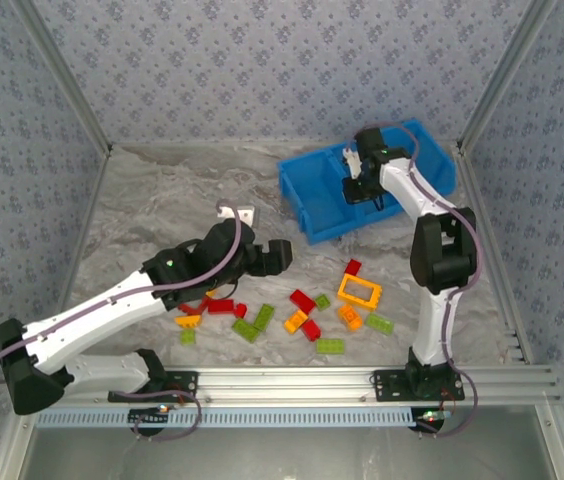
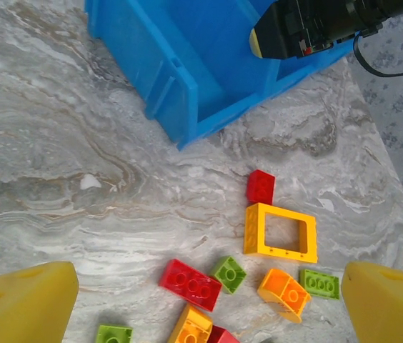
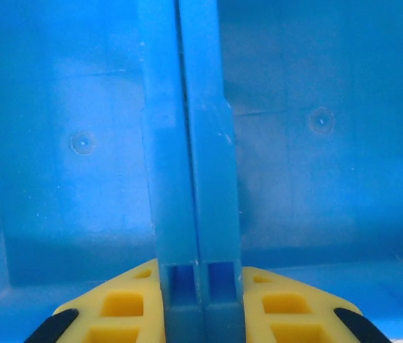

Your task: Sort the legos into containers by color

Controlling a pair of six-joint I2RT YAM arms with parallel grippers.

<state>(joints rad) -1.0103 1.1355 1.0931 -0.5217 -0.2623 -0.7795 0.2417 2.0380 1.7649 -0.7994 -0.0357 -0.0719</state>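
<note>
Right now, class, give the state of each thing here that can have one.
blue tray: upright, visible floors bare.
right gripper: shut on its divider.
left gripper: open, holding nothing.
orange frame: flat on table, unsorted.
loose bricks: scattered on table, unsorted.

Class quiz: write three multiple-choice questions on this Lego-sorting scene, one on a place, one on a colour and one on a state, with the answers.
1. Where is the right claw?
A over the loose bricks
B in the blue tray
C at the near rail

2. What colour is the hollow frame brick on the table?
A green
B red
C orange-yellow

3. How is the left claw?
A open, holding nothing
B shut on a red brick
C shut on the tray

Answers:
1. B: its wrist view shows its fingers shut on either side of the tray's divider.
2. C: the left wrist view shows it orange-yellow.
3. A: its fingers stand wide apart above the table.
</note>
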